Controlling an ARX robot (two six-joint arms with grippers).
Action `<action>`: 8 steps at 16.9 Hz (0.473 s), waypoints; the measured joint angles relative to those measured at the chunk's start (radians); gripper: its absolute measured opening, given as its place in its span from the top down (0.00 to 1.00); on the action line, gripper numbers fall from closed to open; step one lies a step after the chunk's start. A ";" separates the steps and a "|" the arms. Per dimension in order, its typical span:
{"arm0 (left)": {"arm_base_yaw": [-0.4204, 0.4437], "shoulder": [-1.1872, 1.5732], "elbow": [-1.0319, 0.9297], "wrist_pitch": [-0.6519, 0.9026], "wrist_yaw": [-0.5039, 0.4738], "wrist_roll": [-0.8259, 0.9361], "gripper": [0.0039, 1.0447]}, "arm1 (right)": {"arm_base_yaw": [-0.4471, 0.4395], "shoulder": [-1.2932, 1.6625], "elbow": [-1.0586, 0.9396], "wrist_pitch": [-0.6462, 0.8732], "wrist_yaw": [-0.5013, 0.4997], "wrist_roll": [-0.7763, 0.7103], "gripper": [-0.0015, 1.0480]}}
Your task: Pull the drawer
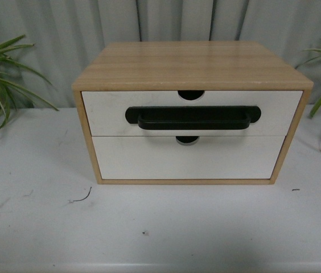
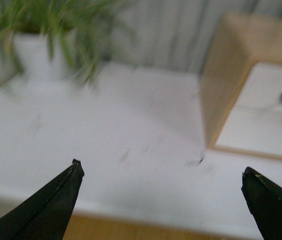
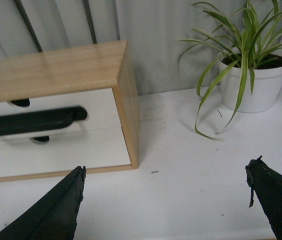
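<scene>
A light wood cabinet (image 1: 189,65) stands on the white table. Its upper drawer (image 1: 109,111) has a white front, a half-round notch in its rim and a long black bar handle (image 1: 192,117); it sits flush with the cabinet. Below it is a plain white drawer front (image 1: 183,159) without a handle. Neither arm shows in the front view. My left gripper (image 2: 163,172) is open above the table's near edge, left of the cabinet (image 2: 231,75). My right gripper (image 3: 166,172) is open over the table, off the cabinet's right corner, with the handle (image 3: 31,121) in sight.
A potted spider plant in a white pot (image 3: 253,82) stands right of the cabinet, and another plant (image 2: 41,35) stands to its left. Leaves reach in at both sides (image 1: 1,74). A ribbed grey wall (image 1: 58,34) backs the white table (image 1: 160,227).
</scene>
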 joint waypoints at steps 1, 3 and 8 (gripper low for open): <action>-0.051 0.129 0.074 -0.087 -0.145 -0.097 0.06 | -0.014 0.097 0.024 0.084 -0.012 0.018 0.06; 0.028 0.252 0.116 0.041 -0.202 -0.207 0.06 | 0.003 0.330 0.108 0.285 -0.012 0.022 0.06; 0.098 0.806 0.290 0.520 0.001 -0.185 0.06 | 0.117 0.911 0.453 0.506 0.027 -0.002 0.06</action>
